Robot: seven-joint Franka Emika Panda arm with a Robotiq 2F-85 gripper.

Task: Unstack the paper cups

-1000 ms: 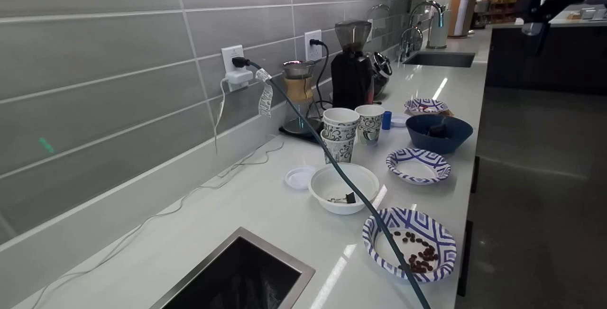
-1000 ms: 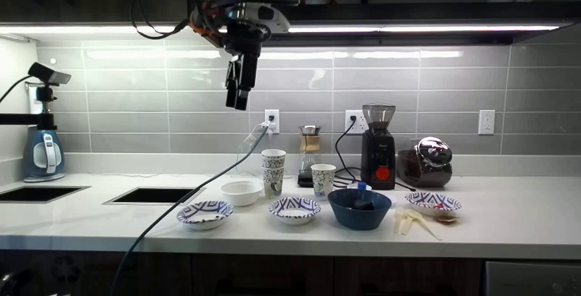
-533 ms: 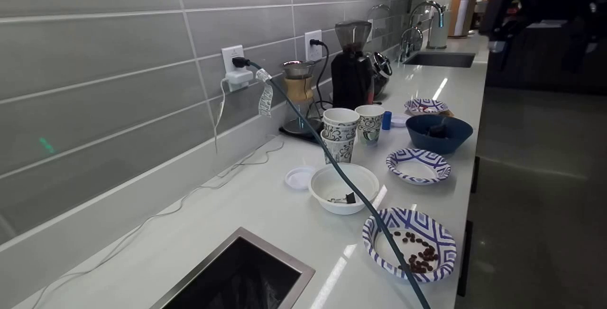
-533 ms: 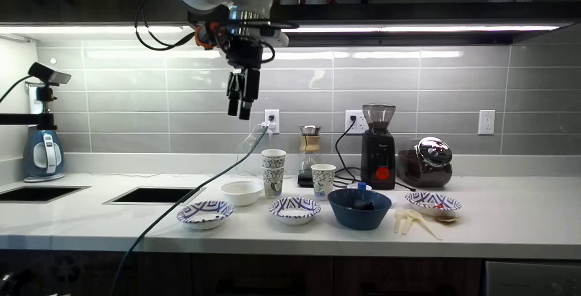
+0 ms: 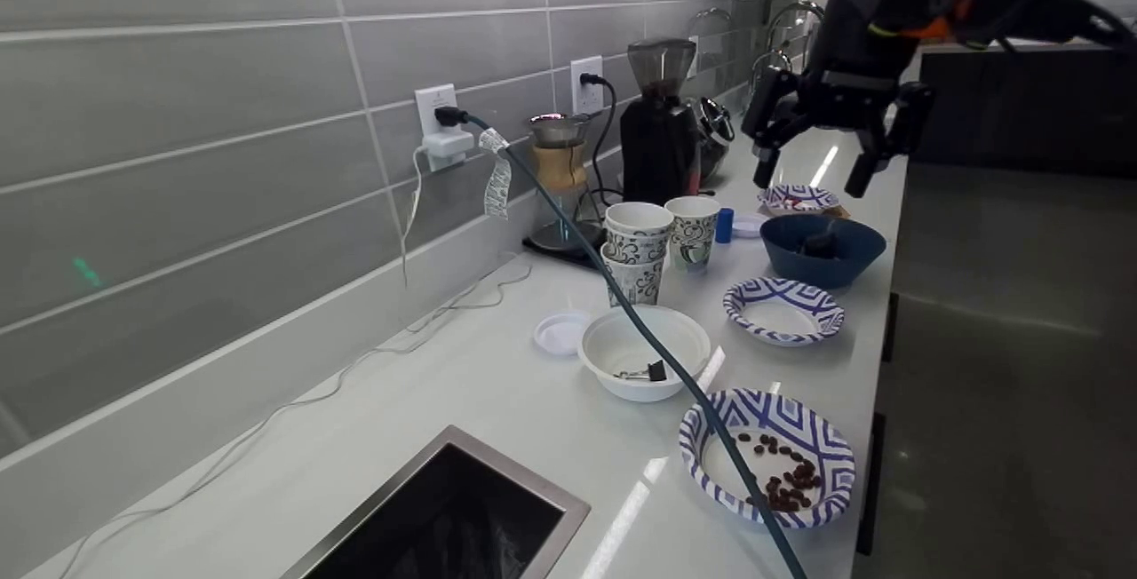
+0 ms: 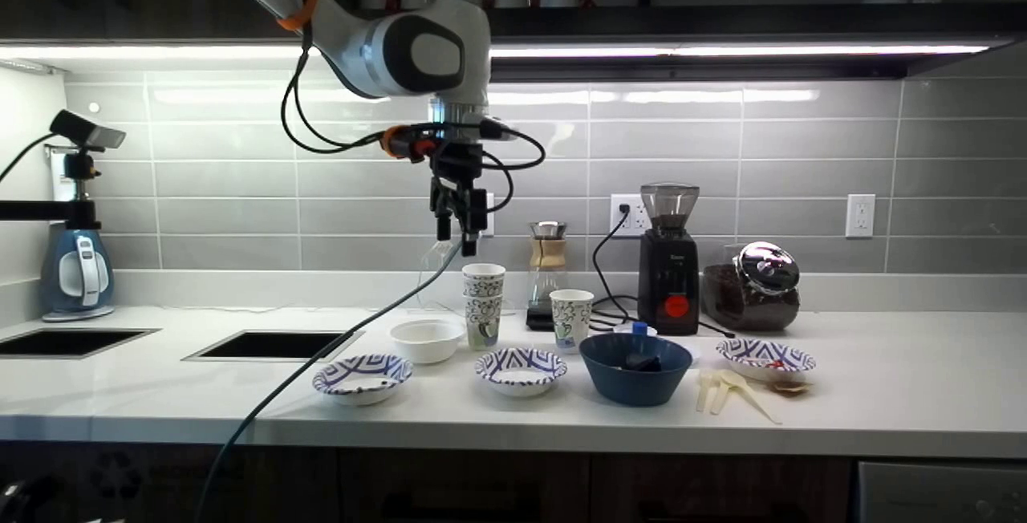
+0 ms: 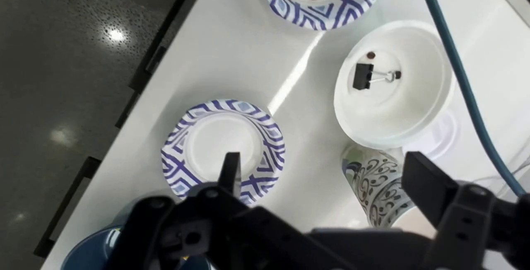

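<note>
Your gripper (image 5: pixel 812 179) stands wide in an exterior view, fingers well apart, nothing between them. The paper cup stack (image 6: pixel 484 306) is upright on the counter (image 6: pixel 923 379), at five o'clock from your fingertips in an exterior view; count of nested cups unclear. A lone cup (image 6: pixel 571 321) stands upright, apart, at three o'clock from the stack. Stack itself not yet separated.

Risks, judged: come down off centre and a finger could strike the top rim, tipping the stack toward the white bowl (image 7: pixel 426 92), just beside it at twelve o'clock in the wrist view. Pinch too low and you would likely catch two cups; too hard, and the paper may crumple. Nested walls could bind, so all might rise together. In an exterior view the cord (image 5: pixel 657 341) crosses the stack's lower edge; a sideways sweep could snag it.

Views: the wrist view looks into the white bowl, showing a binder clip (image 7: pixel 363 76) and a dark bean (image 7: pixel 370 55); in an exterior view the bowl's near wall (image 6: pixel 426 350) hides both. The wrist view shows no lone cup, and a finger covers part of the stack's top; both exterior views show that rim.
</note>
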